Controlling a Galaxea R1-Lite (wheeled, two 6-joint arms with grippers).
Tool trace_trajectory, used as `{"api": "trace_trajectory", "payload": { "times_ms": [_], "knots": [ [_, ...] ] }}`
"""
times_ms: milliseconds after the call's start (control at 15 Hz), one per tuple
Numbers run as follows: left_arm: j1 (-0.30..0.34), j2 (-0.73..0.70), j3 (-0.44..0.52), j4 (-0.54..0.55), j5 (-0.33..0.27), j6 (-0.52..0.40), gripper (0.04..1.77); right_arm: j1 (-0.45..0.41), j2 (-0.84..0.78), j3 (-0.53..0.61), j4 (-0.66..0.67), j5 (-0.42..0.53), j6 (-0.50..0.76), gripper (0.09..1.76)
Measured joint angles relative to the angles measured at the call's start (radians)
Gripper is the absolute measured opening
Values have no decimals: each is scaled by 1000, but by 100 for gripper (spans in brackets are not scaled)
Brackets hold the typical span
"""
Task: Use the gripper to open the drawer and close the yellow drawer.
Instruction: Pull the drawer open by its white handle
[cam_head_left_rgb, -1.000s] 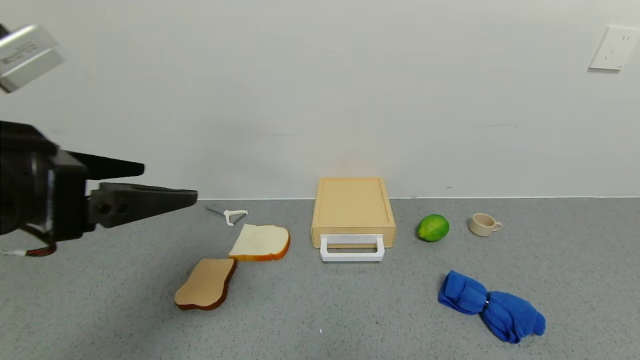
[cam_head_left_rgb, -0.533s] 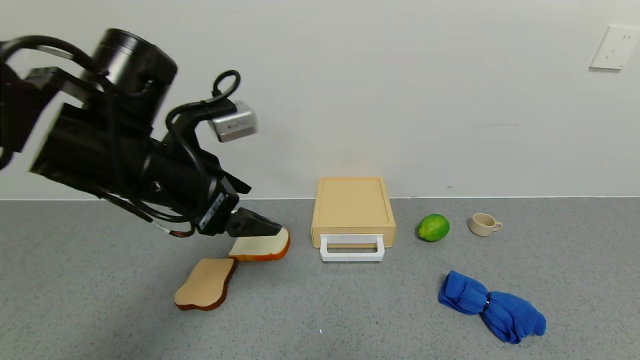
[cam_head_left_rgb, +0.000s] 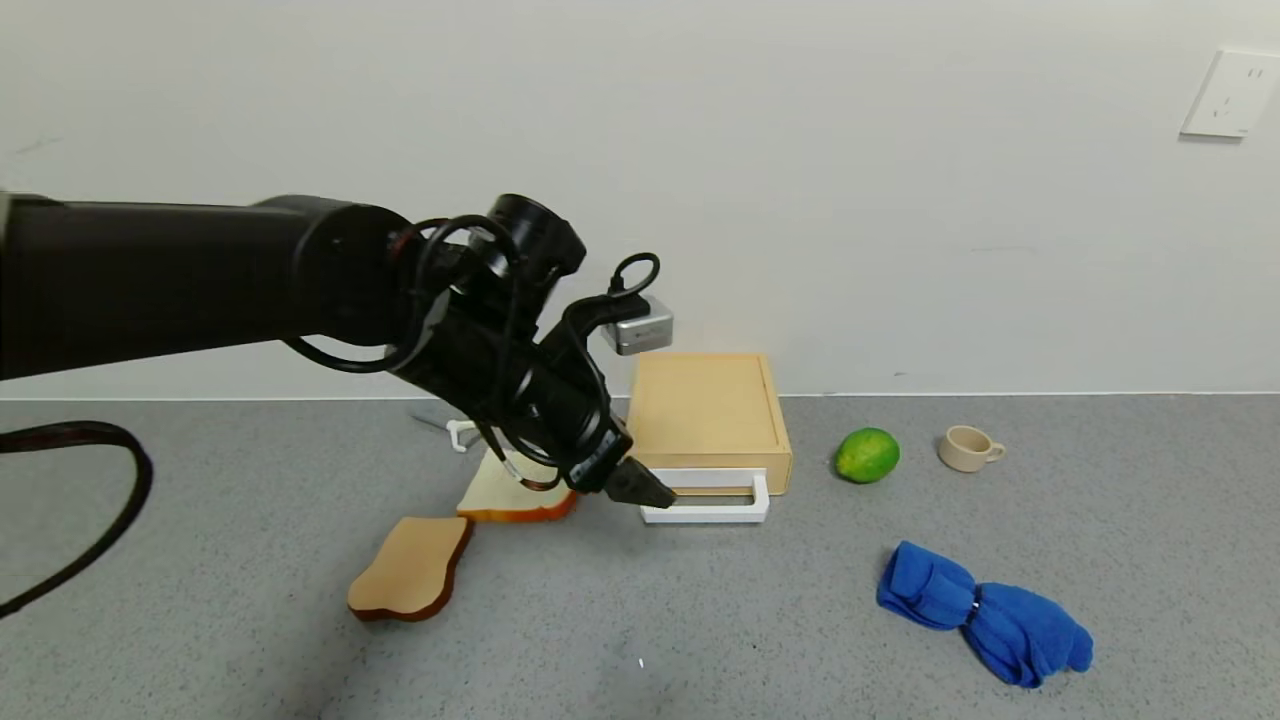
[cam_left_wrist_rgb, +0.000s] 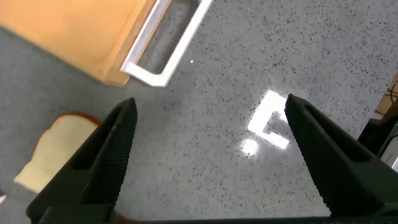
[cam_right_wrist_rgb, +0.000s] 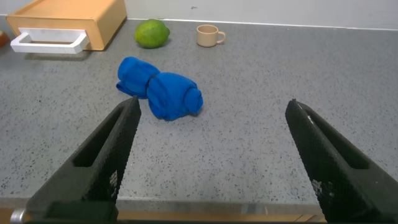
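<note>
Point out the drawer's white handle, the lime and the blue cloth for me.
white handle (cam_head_left_rgb: 706, 514): head view, on its front bar.
lime (cam_head_left_rgb: 866, 455): head view, middle of the fruit.
blue cloth (cam_right_wrist_rgb: 160, 87): right wrist view, middle of the bundle.

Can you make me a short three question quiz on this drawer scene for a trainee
1. True or false: the yellow drawer is pulled out of its casing.
2. Which gripper is nearest the white handle? A) left gripper B) right gripper
3. Fill in: the fruit between the drawer and the cup is a ____.

Key
1. False; its front sits flush with the casing.
2. A; the left gripper, fingers apart, hovers at the handle's left end. The right gripper is open and back from the blue cloth.
3. Lime.
</note>
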Motion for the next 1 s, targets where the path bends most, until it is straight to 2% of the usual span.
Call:
{"api": "trace_trajectory", "payload": {
  "times_ms": [333,1000],
  "knots": [
    [-61,139,-93,-5,7,-7,172,0,0,0,0,0,0,171],
    [-89,335,-209,-38,14,-9,172,0,0,0,0,0,0,171]
  ]
}}
